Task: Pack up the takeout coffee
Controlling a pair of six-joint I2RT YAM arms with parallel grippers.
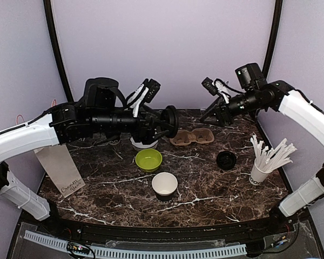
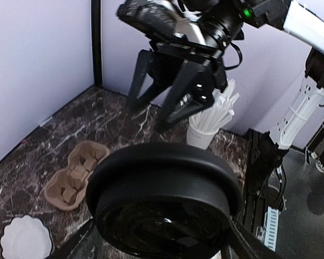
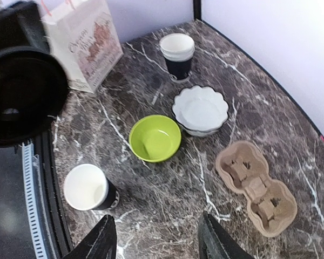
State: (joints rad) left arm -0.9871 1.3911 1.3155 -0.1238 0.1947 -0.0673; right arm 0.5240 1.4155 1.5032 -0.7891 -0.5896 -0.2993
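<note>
left wrist view: black lid (image 2: 162,210) hiding most of left fingers (image 2: 78,245), itself running off bottom edge | top view: paper bag (image 1: 59,168) lettering showing too small to read

The dark marble-look table (image 1: 205,183) is shining glossy; the brown pulp cup carrier (image 3: 256,189) is looking rough, matt; the black plastic lid (image 2: 162,183) is showing smooth.
</note>
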